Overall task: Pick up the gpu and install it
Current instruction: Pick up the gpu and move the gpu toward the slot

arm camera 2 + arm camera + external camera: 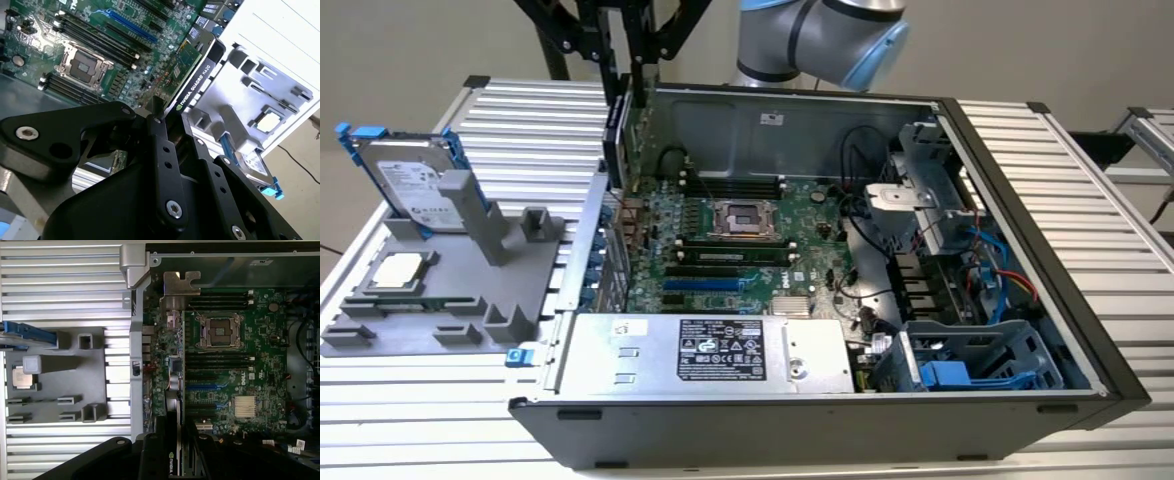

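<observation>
Nearest the exterior camera, the power supply [707, 352] sits at the front of the open case [854, 432]; beyond it lies the motherboard [827, 235]. Farther back, on the exterior view's left, the gripper [172, 117] clamps the gpu [192, 70] edgewise above that side of the board.

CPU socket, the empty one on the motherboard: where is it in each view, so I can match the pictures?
Exterior view: CPU socket inside the open case, between two banks of memory slots.
Second wrist view: socket between the same slot banks.
First wrist view: socket likewise between the slot banks.
Shared landmark: the silver CPU chip on the grey tray outside the case.
</observation>
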Controlling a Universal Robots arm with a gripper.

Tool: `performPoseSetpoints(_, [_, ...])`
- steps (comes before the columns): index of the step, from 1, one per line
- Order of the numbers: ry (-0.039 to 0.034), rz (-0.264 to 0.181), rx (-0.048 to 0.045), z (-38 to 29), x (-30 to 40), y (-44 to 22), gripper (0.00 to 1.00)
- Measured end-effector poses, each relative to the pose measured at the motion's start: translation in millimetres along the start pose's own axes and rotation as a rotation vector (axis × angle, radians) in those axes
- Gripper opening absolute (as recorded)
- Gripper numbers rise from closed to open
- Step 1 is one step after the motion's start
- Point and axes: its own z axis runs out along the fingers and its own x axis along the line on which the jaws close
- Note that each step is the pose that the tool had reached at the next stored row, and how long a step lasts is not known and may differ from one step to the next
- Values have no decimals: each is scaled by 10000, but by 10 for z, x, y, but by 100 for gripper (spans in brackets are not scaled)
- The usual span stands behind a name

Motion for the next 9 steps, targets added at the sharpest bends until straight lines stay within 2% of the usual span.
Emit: performPoseSetpoints(9, [0, 0, 0, 1, -52, 2, 0])
